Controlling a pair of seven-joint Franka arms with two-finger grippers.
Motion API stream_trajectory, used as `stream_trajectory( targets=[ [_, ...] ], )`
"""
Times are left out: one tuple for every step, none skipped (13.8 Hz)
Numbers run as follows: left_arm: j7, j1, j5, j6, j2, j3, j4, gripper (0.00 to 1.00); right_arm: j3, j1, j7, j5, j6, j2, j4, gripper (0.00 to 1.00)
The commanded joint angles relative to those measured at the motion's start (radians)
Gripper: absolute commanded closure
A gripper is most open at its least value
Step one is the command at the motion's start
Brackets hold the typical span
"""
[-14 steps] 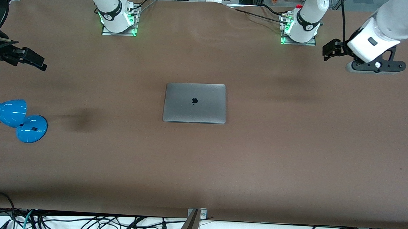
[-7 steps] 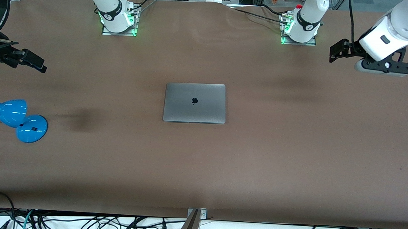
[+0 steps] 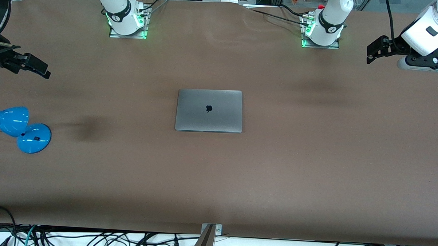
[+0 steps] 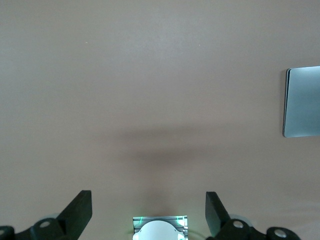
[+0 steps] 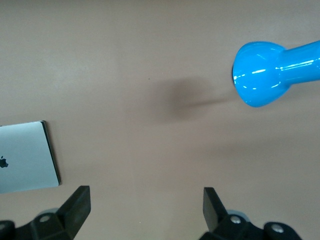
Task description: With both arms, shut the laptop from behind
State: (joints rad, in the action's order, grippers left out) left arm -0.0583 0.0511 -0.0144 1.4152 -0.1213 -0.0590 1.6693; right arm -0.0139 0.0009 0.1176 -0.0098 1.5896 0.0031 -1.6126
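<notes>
The space-grey laptop (image 3: 209,110) lies in the middle of the table with its lid down flat and the dark apple logo facing up. An edge of it shows in the left wrist view (image 4: 302,101) and in the right wrist view (image 5: 25,156). My left gripper (image 3: 371,52) is up in the air over the left arm's end of the table, open and empty; its fingers (image 4: 80,207) stand wide apart. My right gripper (image 3: 42,68) hangs over the right arm's end of the table, open and empty, with its fingers (image 5: 80,202) wide apart. Neither gripper is close to the laptop.
A bright blue desk lamp (image 3: 20,127) stands at the right arm's end of the table, nearer to the front camera than the right gripper; its head shows in the right wrist view (image 5: 262,72). The two arm bases (image 3: 126,19) (image 3: 322,30) stand along the table's back edge.
My left gripper has drawn back toward the left arm's end of the table and risen, away from the laptop. The right gripper has hardly moved. The laptop has stayed shut.
</notes>
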Motion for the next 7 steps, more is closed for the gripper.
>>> stream_trajectory(
  targets=[
    [0.020,0.004,-0.009,0.001,-0.005,0.004,-0.006,0.00,0.005,-0.005,-0.012,-0.006,0.024,-0.015,-0.020,0.00],
    [0.015,0.003,-0.007,0.002,-0.003,0.004,-0.008,0.00,0.005,-0.005,-0.013,-0.006,0.023,-0.017,-0.020,0.00],
    [0.009,0.004,-0.009,0.001,-0.004,0.001,-0.008,0.00,0.005,-0.005,-0.013,-0.004,0.021,-0.020,-0.020,0.00],
    [0.011,0.003,-0.007,-0.001,-0.001,0.004,-0.008,0.00,0.005,-0.005,-0.013,-0.004,0.021,-0.022,-0.020,0.00],
    [0.012,0.003,-0.006,-0.004,0.002,0.004,-0.014,0.00,0.005,-0.004,-0.013,-0.003,0.020,-0.023,-0.023,0.00],
    [0.014,0.003,0.002,-0.004,0.005,0.005,-0.023,0.00,0.005,-0.004,-0.013,-0.001,0.020,-0.026,-0.029,0.00],
    [0.012,0.006,0.001,-0.004,0.006,0.002,-0.023,0.00,0.006,-0.004,-0.013,-0.001,0.018,-0.028,-0.032,0.00]
  ],
)
